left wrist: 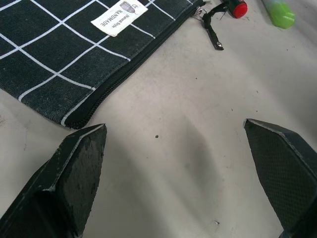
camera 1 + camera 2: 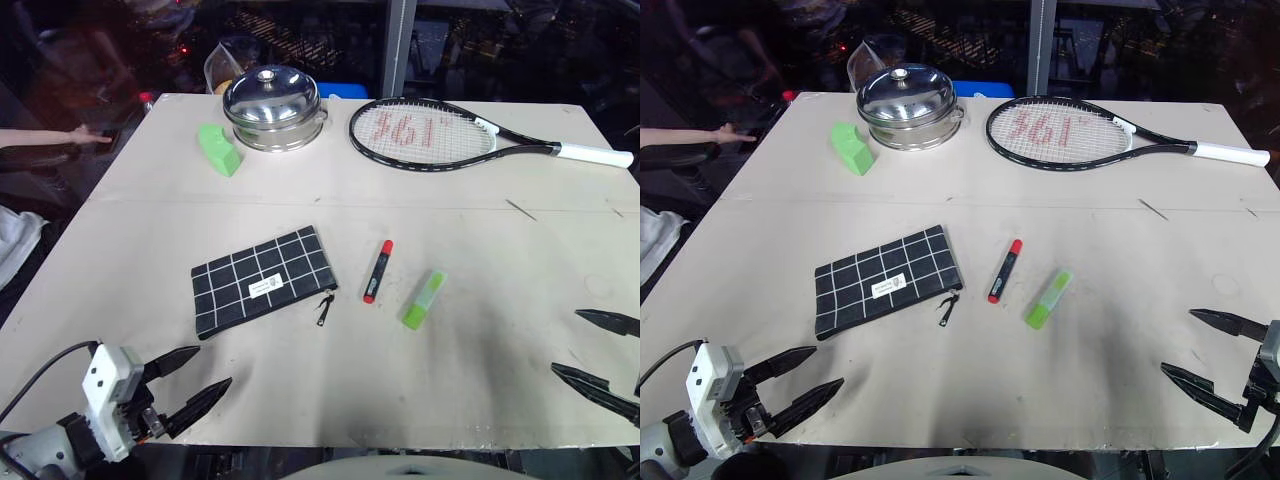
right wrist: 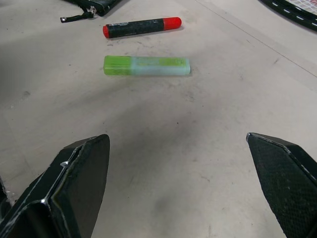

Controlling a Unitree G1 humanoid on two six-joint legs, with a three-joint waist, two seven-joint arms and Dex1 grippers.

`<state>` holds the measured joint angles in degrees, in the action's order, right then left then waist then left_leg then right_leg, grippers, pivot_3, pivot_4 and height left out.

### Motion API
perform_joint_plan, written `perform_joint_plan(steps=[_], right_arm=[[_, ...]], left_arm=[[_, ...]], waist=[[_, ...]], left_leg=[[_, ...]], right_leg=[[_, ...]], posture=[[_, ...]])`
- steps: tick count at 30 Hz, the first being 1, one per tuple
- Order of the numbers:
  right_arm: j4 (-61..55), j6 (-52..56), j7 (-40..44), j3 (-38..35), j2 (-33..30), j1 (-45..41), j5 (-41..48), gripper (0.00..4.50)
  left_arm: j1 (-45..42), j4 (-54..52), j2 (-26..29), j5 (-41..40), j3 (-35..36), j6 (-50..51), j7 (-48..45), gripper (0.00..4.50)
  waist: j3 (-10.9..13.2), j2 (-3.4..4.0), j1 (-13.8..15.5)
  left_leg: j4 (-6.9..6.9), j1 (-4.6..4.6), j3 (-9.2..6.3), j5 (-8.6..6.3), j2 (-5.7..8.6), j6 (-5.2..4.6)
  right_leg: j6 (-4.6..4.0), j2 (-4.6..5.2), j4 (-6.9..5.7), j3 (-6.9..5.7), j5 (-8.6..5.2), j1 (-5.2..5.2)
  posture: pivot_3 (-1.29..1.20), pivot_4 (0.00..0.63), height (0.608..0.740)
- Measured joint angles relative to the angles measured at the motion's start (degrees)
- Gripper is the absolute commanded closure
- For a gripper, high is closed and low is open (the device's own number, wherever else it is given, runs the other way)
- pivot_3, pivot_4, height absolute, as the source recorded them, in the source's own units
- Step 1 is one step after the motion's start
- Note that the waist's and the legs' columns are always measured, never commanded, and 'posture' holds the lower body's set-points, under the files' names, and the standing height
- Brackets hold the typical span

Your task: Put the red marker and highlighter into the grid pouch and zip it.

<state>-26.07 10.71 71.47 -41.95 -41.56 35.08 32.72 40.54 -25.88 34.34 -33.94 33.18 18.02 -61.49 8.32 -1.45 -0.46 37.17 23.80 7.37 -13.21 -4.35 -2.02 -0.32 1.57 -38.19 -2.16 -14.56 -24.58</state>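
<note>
two pincers, both wide apart and empty: left gripper (image 2: 195,385) at the table's (image 2: 300,400) near edge, right gripper (image 2: 1200,348) partly cut off. flat woven grid pouch (image 2: 262,279), zip shut, lies at one o'clock from the left gripper. slim red marker (image 2: 377,271) and chunky translucent highlighter (image 2: 424,300) lie at ten o'clock from the right.

Read "HANDMADE" in capitals on small white label (image 1: 119,17) sewn to grid pouch (image 1: 54,54); smaller line above illegible. Red number-like marks on tennis racket (image 2: 425,132) strings, unclear.
</note>
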Motion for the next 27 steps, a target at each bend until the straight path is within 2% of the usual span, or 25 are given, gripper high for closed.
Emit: perform_joint_plan(steps=[3,7,11,14,15,18,23,27], right_arm=[[-1.1,0.3,-0.8,1.2,0.1,-0.9,0.9,0.00],[-8.5,2.6,-3.1,9.9,-0.7,-8.0,4.6,0.00],[-13.2,6.2,-3.4,17.7,-3.7,-12.5,7.8,0.00],[-15.6,8.0,-4.1,20.6,-5.2,-15.0,9.3,0.00],[-15.6,8.0,-4.1,20.7,-5.2,-15.1,9.3,0.00],[-15.7,8.2,-4.8,22.0,-5.2,-15.7,9.4,0.00],[-15.7,7.7,-5.7,22.5,-4.9,-14.5,8.9,0.00],[-15.8,6.7,-6.0,22.1,-4.5,-12.5,7.8,0.00]], left_arm=[[-1.9,0.1,-0.1,-0.1,0.1,0.1,1.5,0.01],[-7.4,3.0,0.6,2.5,2.0,-4.4,4.5,0.01],[-8.9,15.9,4.2,14.6,4.0,-25.1,3.5,0.01],[-10.2,28.0,7.3,25.2,3.2,-48.2,3.4,0.01],[-10.3,28.8,7.4,25.9,3.1,-49.5,3.5,0.01],[-17.0,40.6,10.0,35.9,-0.3,-68.1,9.5,0.01],[-28.7,50.7,13.1,48.0,-6.3,-79.0,20.4,0.01],[-36.4,53.1,13.4,52.5,-12.6,-79.9,25.5,0.01]], waist=[[0.0,0.00,0.0],[-0.1,0.07,-0.4],[-0.1,-0.01,-0.1],[-0.1,-0.06,0.5],[-0.1,-0.06,0.6],[-0.3,-0.08,1.8],[-0.6,0.44,2.9],[-0.7,0.58,2.8]], left_leg=[[0.00,-0.01,-0.01,0.00,0.00,0.00],[0.02,-0.06,-0.08,0.01,0.00,-0.01],[-0.07,0.01,-0.08,0.13,0.03,-0.28],[-0.11,0.05,-0.04,0.06,0.09,-0.36],[-0.11,0.05,-0.04,0.03,0.10,-0.33],[-0.08,0.07,0.04,-0.12,0.14,-0.21],[-0.05,-0.05,0.06,-0.11,0.13,-0.22],[0.01,-0.04,0.04,0.04,0.12,-0.49]], right_leg=[[0.00,0.00,0.00,-0.01,0.00,0.01],[-0.04,-0.05,-0.02,-0.02,0.04,0.05],[-0.25,-0.07,0.05,-0.05,0.15,0.06],[-0.30,0.10,0.21,-0.09,0.19,0.05],[-0.30,0.13,0.22,-0.09,0.19,0.05],[-0.30,0.38,0.23,-0.22,0.19,0.12],[-0.28,0.48,0.21,-0.42,0.19,0.32],[-0.24,0.47,0.20,-0.54,0.19,0.40]], posture=[[0.00,0.150,0.740],[0.00,0.150,0.740],[0.00,0.150,0.740],[0.00,0.150,0.740],[0.00,0.150,0.740],[0.00,0.150,0.740],[0.00,0.150,0.740],[0.00,0.150,0.740]])
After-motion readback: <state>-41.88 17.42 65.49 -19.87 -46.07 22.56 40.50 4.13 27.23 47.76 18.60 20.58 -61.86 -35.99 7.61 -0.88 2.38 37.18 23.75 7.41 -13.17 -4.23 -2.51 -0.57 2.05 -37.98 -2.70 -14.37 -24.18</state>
